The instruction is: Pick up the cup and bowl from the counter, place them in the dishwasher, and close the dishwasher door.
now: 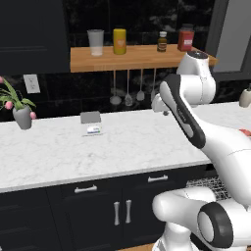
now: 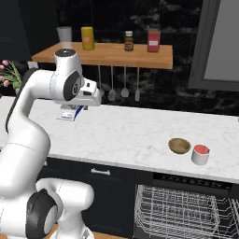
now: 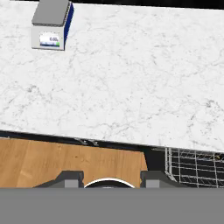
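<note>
One long marble worktop (image 2: pixel 140 133) spans the scene, topping dark navy cabinets (image 1: pixel 98 206) with silver handles. Under its right end the dishwasher (image 2: pixel 186 205) stands open, its silver wire rack (image 2: pixel 177 210) pulled out; a corner of that rack also shows at the lower right of the hand view. Wooden floor (image 3: pixel 65 164) lies in front of the cabinets. On the black wall above, a wooden shelf (image 2: pixel 107 55) carries a clear glass (image 1: pixel 95 42), a yellow canister (image 1: pixel 119 41), a small dark bottle (image 1: pixel 162 41) and a red jar (image 1: pixel 186 39); utensils (image 2: pixel 119 88) hang beneath it.

The white arm (image 1: pixel 196 132) rises over the worktop's middle, and the end effector (image 3: pixel 109 177) points down at the marble and the worktop's front edge. Its two dark fingertips (image 3: pixel 72 177) stand apart with nothing between them, though so little of them shows that I cannot tell for sure how wide the gap is.

A potted plant (image 1: pixel 19 110) with pink buds sits at the left end of the worktop. A small kitchen scale (image 1: pixel 91 122) rests near the back wall. The brown bowl (image 2: pixel 179 145) and the white cup (image 2: pixel 200 154) with its red inside sit just beside each other near the front edge, above the open dishwasher and well apart from the end effector.
</note>
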{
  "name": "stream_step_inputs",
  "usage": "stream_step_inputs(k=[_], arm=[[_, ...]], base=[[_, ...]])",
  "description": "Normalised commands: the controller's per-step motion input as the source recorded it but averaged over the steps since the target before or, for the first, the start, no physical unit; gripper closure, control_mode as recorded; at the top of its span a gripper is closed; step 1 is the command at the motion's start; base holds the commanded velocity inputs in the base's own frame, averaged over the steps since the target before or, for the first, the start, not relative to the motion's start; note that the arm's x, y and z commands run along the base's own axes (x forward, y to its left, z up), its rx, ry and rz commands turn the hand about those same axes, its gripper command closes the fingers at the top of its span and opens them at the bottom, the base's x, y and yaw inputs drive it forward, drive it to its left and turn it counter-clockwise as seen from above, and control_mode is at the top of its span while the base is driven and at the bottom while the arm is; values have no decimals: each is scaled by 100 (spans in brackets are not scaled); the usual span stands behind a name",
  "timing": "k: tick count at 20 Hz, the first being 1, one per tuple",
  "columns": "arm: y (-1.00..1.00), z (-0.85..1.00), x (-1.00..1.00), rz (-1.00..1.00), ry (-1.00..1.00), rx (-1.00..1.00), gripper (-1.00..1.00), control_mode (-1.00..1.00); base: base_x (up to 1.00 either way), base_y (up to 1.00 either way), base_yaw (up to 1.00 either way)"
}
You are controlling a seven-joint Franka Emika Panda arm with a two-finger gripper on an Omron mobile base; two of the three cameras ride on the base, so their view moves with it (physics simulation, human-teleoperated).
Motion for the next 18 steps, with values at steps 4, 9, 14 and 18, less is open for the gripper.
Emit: stream_step_inputs(k=[4,9,14,18], arm=[[2,-2,-31,8,0,0,-100,-100],[1,-2,-52,8,2,0,-100,-100],[-44,-14,-47,-2,10,1,-100,-100],[-63,-20,14,-7,4,0,-100,-100]], base=[[0,0,0],[0,0,0],[0,0,0],[0,0,0]])
